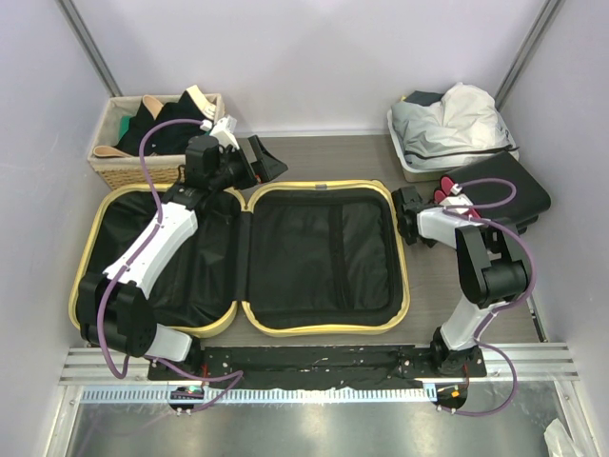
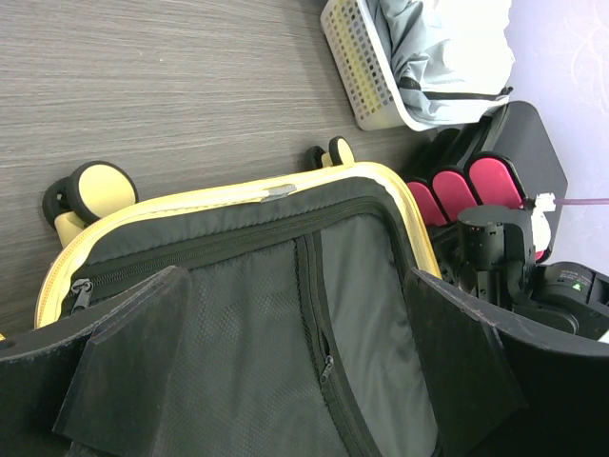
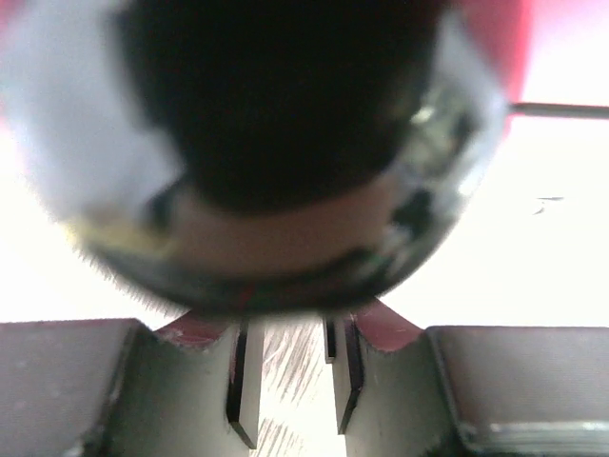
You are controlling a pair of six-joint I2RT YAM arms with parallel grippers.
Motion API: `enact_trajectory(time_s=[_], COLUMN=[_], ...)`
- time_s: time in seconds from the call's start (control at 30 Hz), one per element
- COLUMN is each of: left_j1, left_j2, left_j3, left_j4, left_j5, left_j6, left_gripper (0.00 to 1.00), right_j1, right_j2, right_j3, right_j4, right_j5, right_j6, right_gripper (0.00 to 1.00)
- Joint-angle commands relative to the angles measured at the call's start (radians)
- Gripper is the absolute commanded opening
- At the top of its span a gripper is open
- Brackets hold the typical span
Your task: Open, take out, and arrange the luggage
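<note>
The pale-yellow luggage (image 1: 324, 184) lies open flat, and both halves show black lining (image 1: 314, 248). In the left wrist view I see its yellow rim (image 2: 190, 205), two wheels (image 2: 95, 186) on the far edge and a zip pull (image 2: 327, 367) in the mesh lining. My left gripper (image 1: 259, 159) hangs at the back edge near the hinge. It is wide open (image 2: 295, 281) with nothing between its fingers. My right gripper (image 1: 404, 205) is just to the right of the case. Its fingers (image 3: 290, 352) stand a narrow gap apart with only wood grain between them. A blurred dark round thing (image 3: 276, 143) fills that view above them.
A wicker basket (image 1: 124, 152) of dark clothes stands at the back left. A white tray (image 1: 404, 152) of pale clothes is at the back right. A black box (image 1: 504, 190) with red cylinders (image 2: 466, 186) sits just right of the case. A metal rail (image 1: 314, 367) runs along the near edge.
</note>
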Motion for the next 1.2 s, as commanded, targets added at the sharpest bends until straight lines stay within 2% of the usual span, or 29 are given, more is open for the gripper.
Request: enact_trajectory(time_s=[0.0,0.03,0.13,0.37,0.43,0.47,0.5,0.53,0.7,0.8,0.9,1.17], left_j1=[-0.004,-0.004,-0.004,-0.004,-0.004,-0.004,-0.004,-0.004,-0.004,-0.004,-0.004,-0.004], left_j2=[-0.024,-0.023,-0.021,-0.024,-0.024,-0.026,-0.027,-0.026,-0.03,-0.035,-0.036,-0.044], left_j3=[0.019,0.019,0.019,0.016,0.016,0.016,0.016,0.016,0.014,0.013,0.011,0.01], left_j4=[0.037,0.04,0.043,0.048,0.048,0.046,0.046,0.046,0.051,0.053,0.054,0.062], left_j5=[0.01,0.01,0.016,0.018,0.019,0.019,0.019,0.019,0.021,0.019,0.022,0.029], left_j6=[0.009,0.008,0.003,-0.002,-0.002,-0.002,-0.002,-0.002,-0.005,-0.005,-0.008,-0.009], left_gripper=[1.0,1.0,1.0,1.0,1.0,1.0,1.0,1.0,1.0,1.0,1.0,1.0], right_j1=[0.07,0.095,0.167,0.215,0.213,0.212,0.209,0.194,0.115,0.06,0.016,-0.004], right_j2=[-0.004,-0.01,-0.019,-0.007,-0.003,0.0,0.005,0.007,0.031,0.054,0.097,0.172], right_j3=[0.057,0.056,0.059,0.063,0.068,0.077,0.082,0.086,0.114,0.123,0.163,0.244], right_j4=[0.006,0.003,-0.026,-0.089,-0.123,-0.141,-0.155,-0.179,-0.187,-0.19,-0.21,-0.298], right_j5=[0.148,0.214,0.276,0.268,0.288,0.314,0.328,0.332,0.209,0.158,0.09,0.093], right_j6=[-0.012,-0.011,0.021,0.088,0.1,0.123,0.123,0.118,0.088,0.082,0.077,0.175], right_gripper=[0.02,0.01,0.01,0.01,0.08,0.15,0.27,0.32,0.47,0.52,0.53,0.54])
